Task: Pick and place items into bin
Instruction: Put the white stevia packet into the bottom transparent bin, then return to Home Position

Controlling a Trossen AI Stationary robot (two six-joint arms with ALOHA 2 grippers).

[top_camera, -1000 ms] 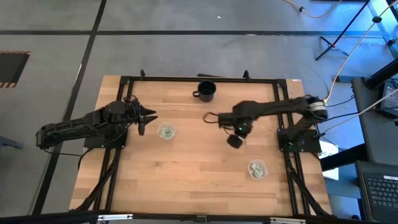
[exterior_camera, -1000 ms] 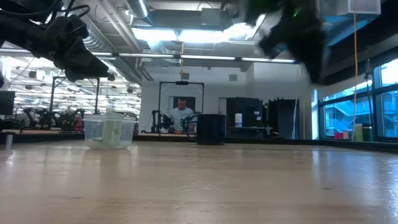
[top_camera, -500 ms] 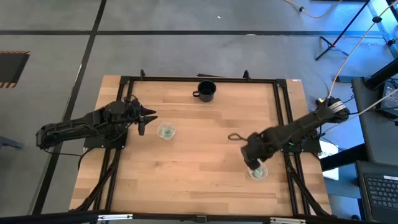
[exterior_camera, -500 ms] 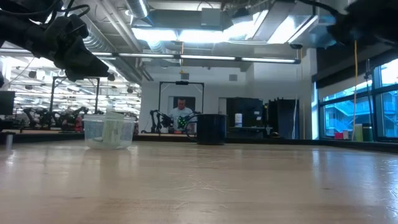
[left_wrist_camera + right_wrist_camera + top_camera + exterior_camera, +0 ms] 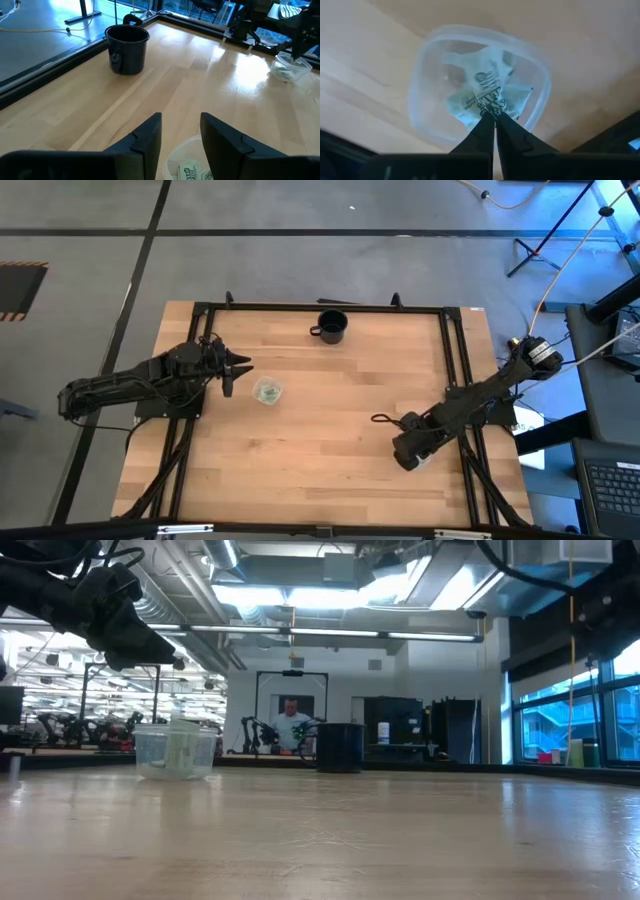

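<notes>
A: Two tubs, one near the bench's right edge. The right gripper (image 5: 495, 119), pinched shut, dips among its packets (image 5: 490, 102).

B: Risk: it lifts several, dropping some. The left gripper (image 5: 181, 131) waits, parted and empty, beside the other tub (image 5: 266, 391).

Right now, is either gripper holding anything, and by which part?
No hold shows. The right gripper is shut above the packets in the clear container; any pinch is hidden. The left gripper is open and empty.
</notes>
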